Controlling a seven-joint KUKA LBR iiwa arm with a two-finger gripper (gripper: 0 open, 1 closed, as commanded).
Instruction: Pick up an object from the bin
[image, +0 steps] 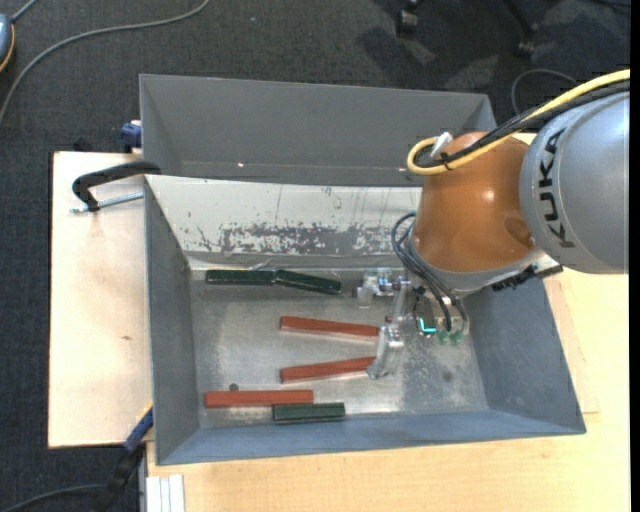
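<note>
My gripper (386, 352) hangs low in the bin's right half, under the orange wrist cover. It is at the right ends of two red-brown sticks. The upper red-brown stick (328, 326) lies slanting just left of it. Its tip meets the right end of the lower red-brown stick (322, 373); whether it grips that stick I cannot tell.
Two short dark green sticks lie end to end along the back of the floor. Near the front wall lie a red stick (257, 398) and a short dark green stick (308, 410). The arm and its cables cover the bin's right part.
</note>
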